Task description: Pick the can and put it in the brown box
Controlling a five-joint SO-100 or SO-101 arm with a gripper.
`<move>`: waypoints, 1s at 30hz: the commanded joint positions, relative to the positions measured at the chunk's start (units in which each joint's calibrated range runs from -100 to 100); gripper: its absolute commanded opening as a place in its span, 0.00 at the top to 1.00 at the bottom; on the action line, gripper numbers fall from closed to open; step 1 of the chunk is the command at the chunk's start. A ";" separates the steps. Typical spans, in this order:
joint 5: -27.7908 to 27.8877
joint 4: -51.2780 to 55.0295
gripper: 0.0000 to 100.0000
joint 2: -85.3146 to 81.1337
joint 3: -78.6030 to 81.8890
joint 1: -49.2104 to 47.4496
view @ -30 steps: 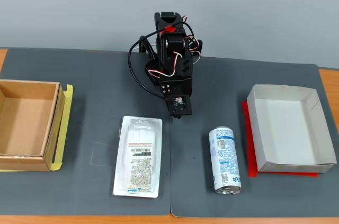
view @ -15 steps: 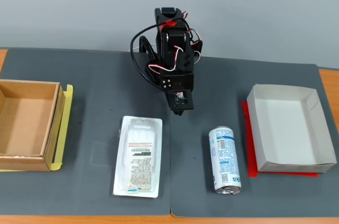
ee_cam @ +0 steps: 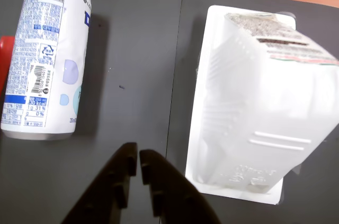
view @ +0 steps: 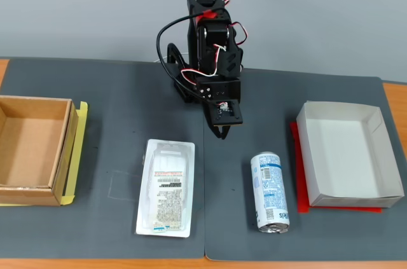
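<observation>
The can [view: 270, 191] lies on its side on the dark mat, right of centre in the fixed view; it is white with light-blue print and a barcode. In the wrist view the can [ee_cam: 46, 57] lies at the upper left. The brown box [view: 33, 148] sits open at the far left on a yellow sheet. My gripper [view: 222, 133] hangs above the mat near the middle, behind the can and to its left. The wrist view shows the gripper [ee_cam: 139, 159] shut, its black fingertips nearly touching with nothing between them.
A flat white plastic tray pack [view: 166, 187] lies left of the can; the same tray pack [ee_cam: 254, 107] fills the right of the wrist view. A white-grey shallow box [view: 348, 153] over red stands at the right. Orange table edge [view: 191, 264] runs along the front.
The arm has lifted slightly and swung toward the right of the fixed view, nearer the can's side. The can, tray pack and both boxes have not moved.
</observation>
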 commanded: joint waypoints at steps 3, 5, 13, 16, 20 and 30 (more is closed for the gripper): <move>-0.29 -0.18 0.99 12.61 -15.58 0.10; -0.81 -0.09 0.99 16.09 -18.93 -0.55; -8.05 0.08 0.99 30.23 -32.41 -9.08; -9.30 0.08 0.99 34.89 -35.94 -11.68; -10.81 0.08 0.99 40.48 -39.74 -12.82; -11.60 0.00 0.99 48.96 -43.09 -12.82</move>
